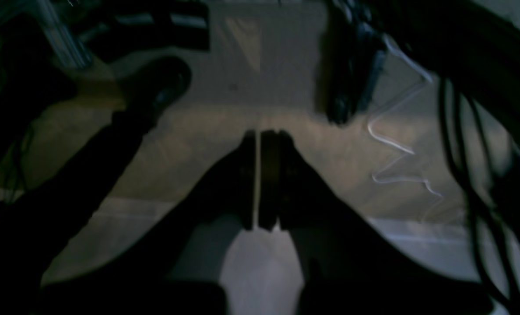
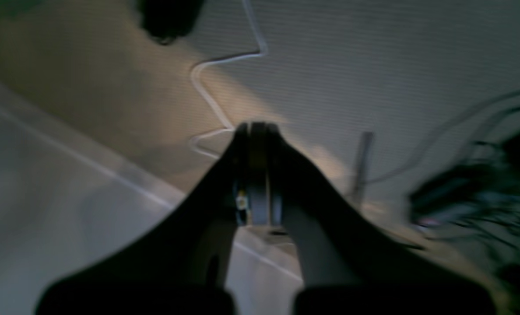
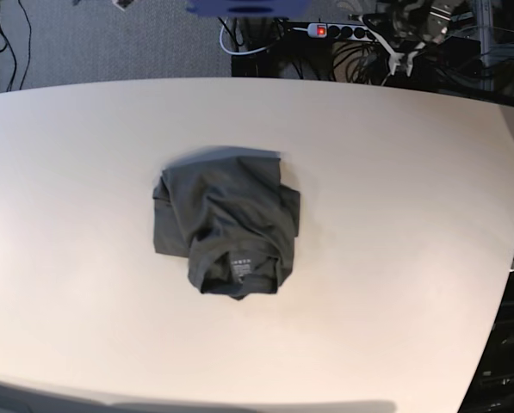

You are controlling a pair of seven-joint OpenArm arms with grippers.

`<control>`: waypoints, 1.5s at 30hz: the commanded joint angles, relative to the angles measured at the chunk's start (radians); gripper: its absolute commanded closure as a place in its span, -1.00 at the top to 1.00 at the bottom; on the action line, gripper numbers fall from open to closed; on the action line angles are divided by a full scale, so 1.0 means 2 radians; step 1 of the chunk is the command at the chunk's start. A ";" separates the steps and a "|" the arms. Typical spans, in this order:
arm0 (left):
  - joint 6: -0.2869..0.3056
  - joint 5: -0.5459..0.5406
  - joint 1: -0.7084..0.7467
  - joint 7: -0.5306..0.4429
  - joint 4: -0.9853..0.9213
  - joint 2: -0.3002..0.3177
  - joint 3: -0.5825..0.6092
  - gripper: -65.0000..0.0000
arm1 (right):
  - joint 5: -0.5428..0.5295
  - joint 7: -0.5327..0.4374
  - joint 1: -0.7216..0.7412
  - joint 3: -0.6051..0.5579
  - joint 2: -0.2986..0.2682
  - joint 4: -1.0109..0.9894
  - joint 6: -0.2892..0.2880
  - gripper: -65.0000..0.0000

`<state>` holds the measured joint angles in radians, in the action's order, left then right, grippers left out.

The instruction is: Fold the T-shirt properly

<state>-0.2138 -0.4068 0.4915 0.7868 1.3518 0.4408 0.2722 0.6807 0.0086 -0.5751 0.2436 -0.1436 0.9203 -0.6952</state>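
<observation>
The T-shirt (image 3: 228,221) is seen in the base view just left of the centre of the frame, lying as a compact, rumpled bundle on the pale tabletop (image 3: 411,215). A small label (image 3: 244,263) is shown face up near the bundle's lower edge. The bundle is roughly as wide as it is tall, with its slightly longer axis running from the upper part of the frame to the lower; the fold is judged uneven, the edges not being squared.

Neither arm is seen in the base view, so the garment is well apart from both. In the left wrist view the left gripper (image 1: 260,133) is seen with its fingers (image 1: 247,175) brought together, only a thin bright slit being left between them, and nothing is held. In the right wrist view the right gripper (image 2: 258,127) is likewise seen closed and empty. Both cameras are blurred and are pointed at floor and cables, not at the cloth, so the direction from the fingers to the garment cannot be read from them.

Which arm is nearer cannot be told. Since the bundle sits slightly left of centre in the base view, the right arm's side is judged marginally closer.
</observation>
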 commanded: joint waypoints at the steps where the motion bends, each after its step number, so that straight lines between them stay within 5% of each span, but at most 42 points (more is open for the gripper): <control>1: -0.001 -0.002 -0.002 -0.009 -0.017 -0.001 0.005 -0.93 | 0.000 -0.015 0.007 0.002 -0.005 -0.019 -0.001 -0.98; 16: 0.002 -0.002 -0.095 -0.283 -0.350 -0.066 0.073 -0.93 | 0.001 -0.182 0.174 0.055 -0.039 -0.378 -0.001 -0.98; 23: 0.105 -0.002 -0.131 -0.364 -0.478 -0.096 0.071 -0.93 | 0.000 -0.180 0.198 0.079 -0.041 -0.396 -0.001 -0.98; 32: 0.159 -0.003 -0.185 -0.487 -0.620 -0.128 0.072 -0.93 | 0.000 -0.168 0.219 0.116 -0.031 -0.398 0.001 -0.97; 36: 0.205 -0.006 -0.198 -0.491 -0.639 -0.131 0.068 -0.93 | 0.002 -0.157 0.221 0.113 -0.023 -0.398 0.080 -0.96; 45: 0.222 -0.020 -0.200 -0.492 -0.634 -0.136 0.067 -0.93 | 0.000 -0.155 0.223 0.109 -0.021 -0.398 0.159 -0.96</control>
<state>0.2256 -0.4484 0.0879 -0.1917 0.0811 0.1684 0.4057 0.6815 -0.2958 -0.1276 0.4599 -0.1768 0.1219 -0.3725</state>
